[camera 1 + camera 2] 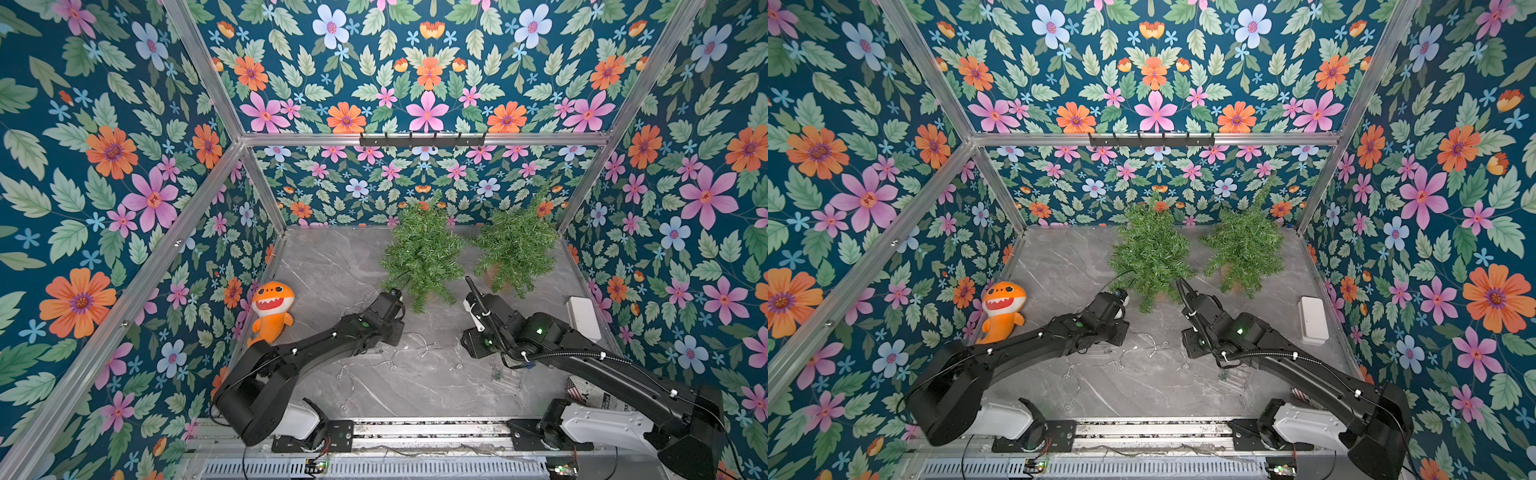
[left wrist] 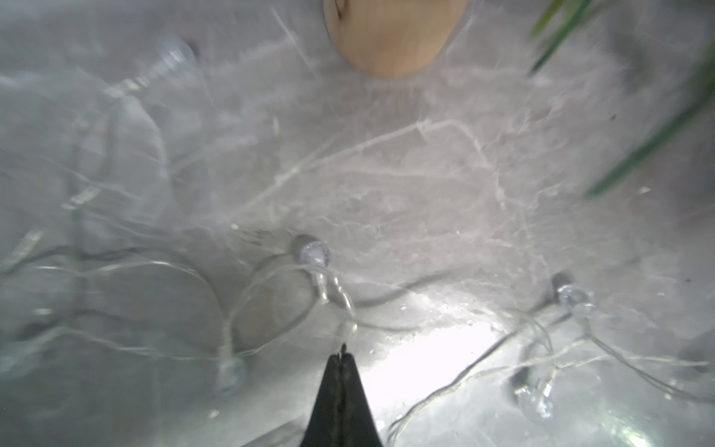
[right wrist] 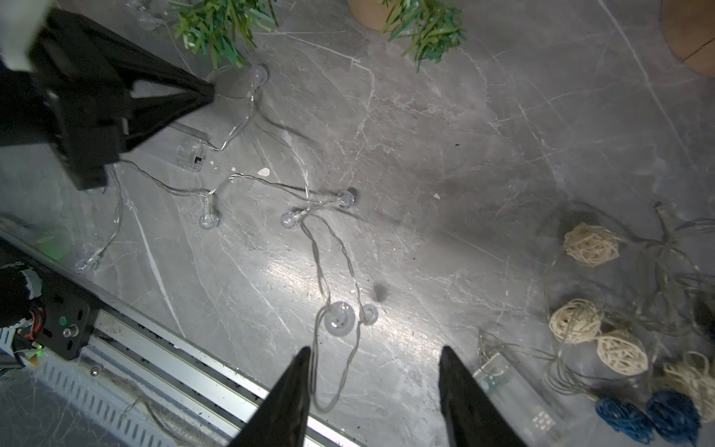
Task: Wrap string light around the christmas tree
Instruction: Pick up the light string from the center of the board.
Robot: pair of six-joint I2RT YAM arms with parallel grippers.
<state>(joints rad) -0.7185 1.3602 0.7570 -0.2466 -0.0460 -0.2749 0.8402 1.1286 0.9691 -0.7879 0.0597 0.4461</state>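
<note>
Wicker-ball string (image 3: 591, 244) lay beside right gripper (image 3: 374, 354).
Left gripper (image 2: 342, 354) pinched the string light (image 3: 339, 318) wire; right jaws stood apart, empty.

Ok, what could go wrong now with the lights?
The left hand seems to pinch only a thin wire of the string light, so it might slip out. The rest lies in loose loops on the table, joined to a clear battery box; lifting could tangle or drag them. A tug could tip the christmas tree.
</note>
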